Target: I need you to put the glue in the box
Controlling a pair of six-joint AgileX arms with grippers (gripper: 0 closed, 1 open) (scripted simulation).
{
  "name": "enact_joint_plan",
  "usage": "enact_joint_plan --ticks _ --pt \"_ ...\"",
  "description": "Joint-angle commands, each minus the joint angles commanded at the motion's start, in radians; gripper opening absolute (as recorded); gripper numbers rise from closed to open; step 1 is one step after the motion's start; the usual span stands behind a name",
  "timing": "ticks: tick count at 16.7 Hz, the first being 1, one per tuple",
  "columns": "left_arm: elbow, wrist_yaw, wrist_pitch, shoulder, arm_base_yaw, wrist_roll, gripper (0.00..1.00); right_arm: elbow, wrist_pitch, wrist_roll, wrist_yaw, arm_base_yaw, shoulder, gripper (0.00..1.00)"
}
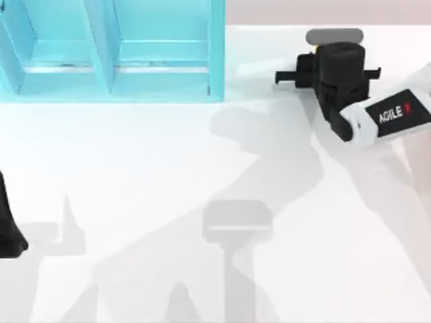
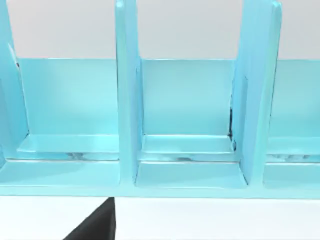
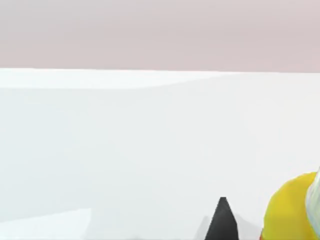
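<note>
Glue [image 3: 292, 210] sits at the far right of the counter [image 1: 202, 175], right under your right arm's wrist. In the right wrist view its yellow body fills the lower corner beside a dark fingertip [image 3: 222, 220], so bottle and right gripper [image 1: 337, 67] are just beside each other, possibly touching. From above, the wrist covers the bottle; a sliver of yellow [image 1: 314, 48] peeks out at the wrist's edge near the counter's back.

Whether the gripper is wide, narrow or clamped on the bottle, you cannot tell: one fingertip shows, and the gap to the bottle is cut off by the frame edge. The bottle's long axis cannot be read either; too little of it shows to say upright or tilted.

The relation that matters: the box [image 1: 114, 54], a turquoise rack of open compartments, stands at the back left of the counter, well apart from the glue. The glue lies on the right arm's side, so the right arm is the nearer one for the pickup, while the carry runs leftward along the back of the counter.

Your left arm [image 1: 10, 222] is parked at the left edge, its camera facing the compartments [image 2: 187, 150]; its gripper's opening cannot be told.

Judged from this, the grasp is either in hand or just being made; the bottle is not yet in the box.
</note>
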Motion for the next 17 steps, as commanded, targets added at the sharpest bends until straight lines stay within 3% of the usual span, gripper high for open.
enact_joint_plan --ticks 10,17 --pt "0.000 0.000 0.000 0.000 0.000 0.000 1.00 0.001 -0.017 -0.001 -0.001 0.004 -0.019 0.00" --pt "0.000 0.000 0.000 0.000 0.000 0.000 1.00 0.014 -0.233 0.002 -0.003 0.003 -0.215 0.00"
